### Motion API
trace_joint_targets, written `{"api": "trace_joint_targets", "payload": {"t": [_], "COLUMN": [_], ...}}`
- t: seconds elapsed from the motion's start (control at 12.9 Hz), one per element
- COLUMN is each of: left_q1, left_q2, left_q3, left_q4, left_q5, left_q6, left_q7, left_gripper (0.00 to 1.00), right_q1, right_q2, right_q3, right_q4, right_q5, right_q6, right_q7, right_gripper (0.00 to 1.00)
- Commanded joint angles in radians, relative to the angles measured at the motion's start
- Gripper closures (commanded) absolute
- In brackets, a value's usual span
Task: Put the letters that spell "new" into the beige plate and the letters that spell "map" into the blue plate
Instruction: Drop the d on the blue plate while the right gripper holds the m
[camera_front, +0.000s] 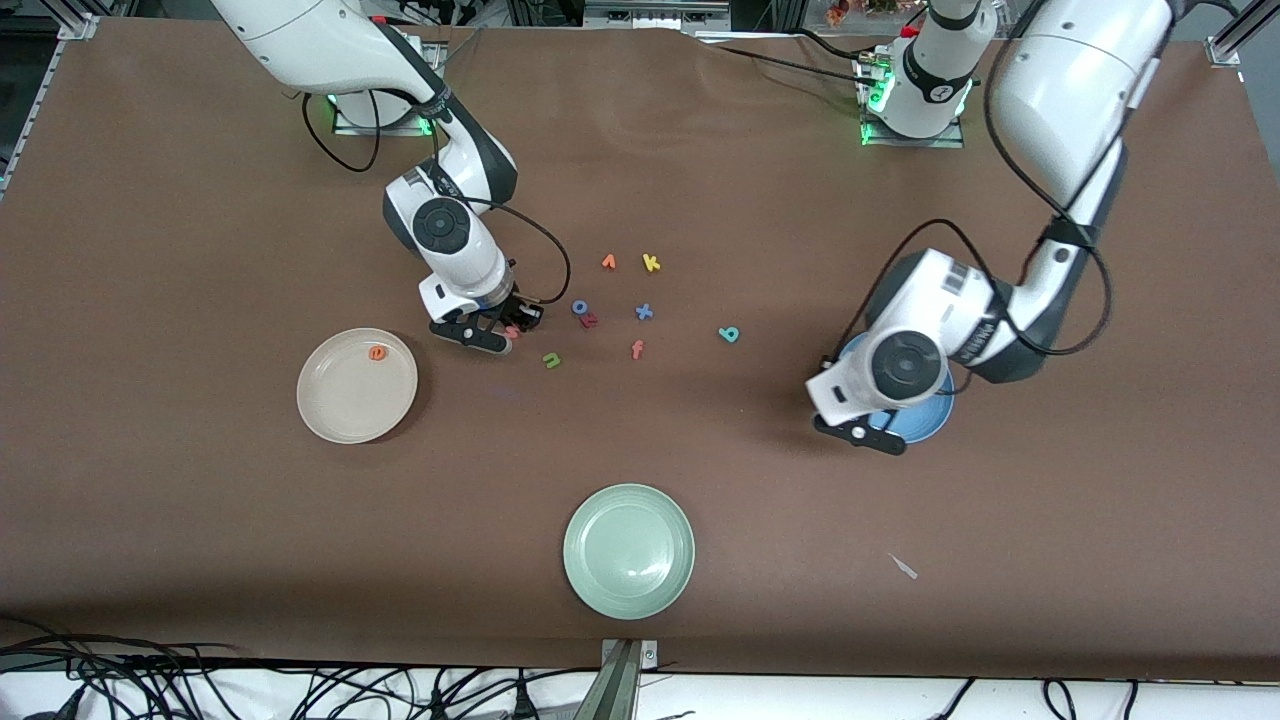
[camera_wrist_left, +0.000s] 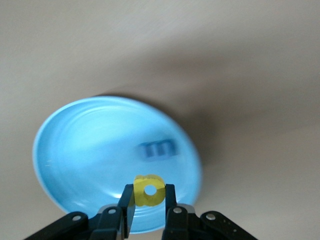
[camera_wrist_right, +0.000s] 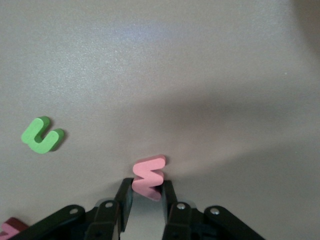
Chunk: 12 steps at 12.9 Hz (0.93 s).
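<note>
1. The left gripper (camera_wrist_left: 150, 200) hangs over the blue plate (camera_wrist_left: 75, 150), its fingers (camera_wrist_left: 127, 202) pinched tight on the yellow "a" (camera_wrist_left: 149, 190), which sticks up between them above the plate's rim area.
2. The blue "m" (camera_wrist_left: 157, 149) already lies inside the blue plate (a little blurred, but readable), apart from the held letter.
3. The right gripper (camera_wrist_right: 146, 200) is down at the tabletop, between the beige plate (camera_front: 340, 415) and the loose cluster of letters, and its fingers (camera_wrist_right: 124, 197) are drawn in against the pinkish-red "w" (camera_wrist_right: 148, 176), one on each side of it.
4. The "w" rests on the table, with most of its body poking out past the fingertips.
5. The green "n" (camera_wrist_right: 42, 135) lies flat on the table near the "w", clear of the gripper; in the front view it sits at (camera_front: 551, 360), a bit nearer the front camera than the gripper.
6. The orange "e" (camera_front: 377, 352) lies in the beige plate, close to its rim.
7. The teal "p" (camera_front: 729, 334) lies alone on the table, between the letter cluster and the blue plate.
8. Other letters stay in the cluster: a blue "o" (camera_front: 580, 307), a blue "x" (camera_front: 644, 312), an orange-red "f" (camera_front: 637, 349) and a yellow "k" (camera_front: 651, 263).
9. A pale green plate (camera_front: 628, 549) sits nearest the front camera (nothing in it).
</note>
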Motion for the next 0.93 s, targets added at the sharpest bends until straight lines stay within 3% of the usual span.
{"api": "trace_joint_targets", "payload": {"t": [0.0, 0.08, 0.31, 0.39, 0.47, 0.54, 0.7, 0.85], "left_q1": [0.047, 0.052, 0.076, 0.087, 0.087, 0.087, 0.073, 0.078], "left_q2": [-0.032, -0.046, -0.077, -0.078, -0.083, -0.091, -0.118, -0.153], "left_q3": [-0.012, -0.012, -0.012, -0.012, -0.012, -0.014, -0.017, -0.069], "left_q4": [-0.101, -0.136, -0.260, -0.279, -0.284, -0.279, -0.270, -0.252], "left_q5": [0.004, 0.004, 0.004, 0.004, 0.004, 0.004, 0.004, 0.001], "left_q6": [0.037, 0.056, 0.175, 0.206, 0.208, 0.206, 0.197, 0.182], "left_q7": [0.075, 0.075, 0.075, 0.067, 0.059, 0.064, 0.061, 0.015], "left_gripper": [1.00, 1.00, 1.00, 0.90, 0.56, 0.01, 0.00, 0.00], "right_q1": [-0.002, -0.002, -0.002, -0.002, -0.002, -0.002, -0.007, -0.022], "right_q2": [0.015, 0.013, 0.012, 0.012, 0.012, 0.010, -0.004, -0.050], "right_q3": [-0.012, -0.016, -0.018, -0.021, -0.024, -0.025, -0.030, -0.055], "right_q4": [-0.006, -0.005, -0.003, -0.003, -0.003, -0.003, -0.003, -0.003], "right_q5": [-0.045, -0.046, -0.046, -0.046, -0.046, -0.046, -0.046, -0.045], "right_q6": [0.024, 0.023, 0.023, 0.023, 0.023, 0.021, 0.015, -0.030], "right_q7": [0.007, 0.004, 0.000, -0.009, -0.022, -0.026, -0.064, -0.133], "right_gripper": [0.77, 0.84, 0.78, 0.78, 0.80, 0.86, 1.00, 1.00]}}
